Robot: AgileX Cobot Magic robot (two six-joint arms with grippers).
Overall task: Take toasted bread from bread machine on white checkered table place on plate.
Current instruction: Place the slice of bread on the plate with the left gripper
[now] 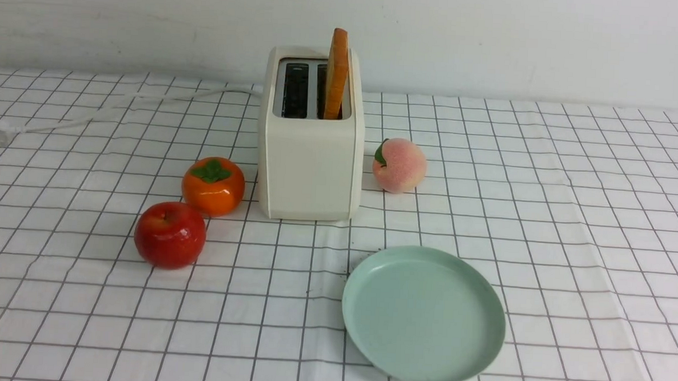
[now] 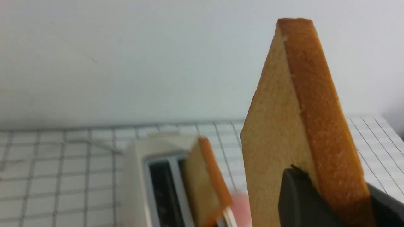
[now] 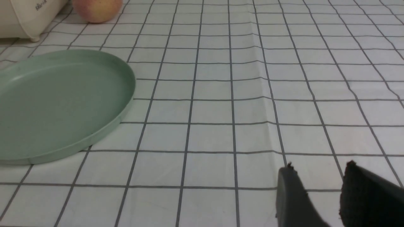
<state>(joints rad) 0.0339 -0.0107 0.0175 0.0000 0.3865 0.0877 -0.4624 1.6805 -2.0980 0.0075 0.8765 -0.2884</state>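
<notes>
The left end effector (image 2: 336,201) is clamped on the lower part of one toasted bread slice (image 2: 284,132). It holds the slice upright in the air above the bread machine (image 1: 310,166), clear of the slots. A second slice (image 1: 336,73) stands in the slot nearer the right edge of the bench (image 1: 572,223). The bread machine sits midway along the bench, toward its far edge. The plate (image 1: 425,314) lies closer to the near edge. The right end effector (image 3: 318,168) hovers low over the bench beside the plate, jaws partly apart, gripping nothing.
</notes>
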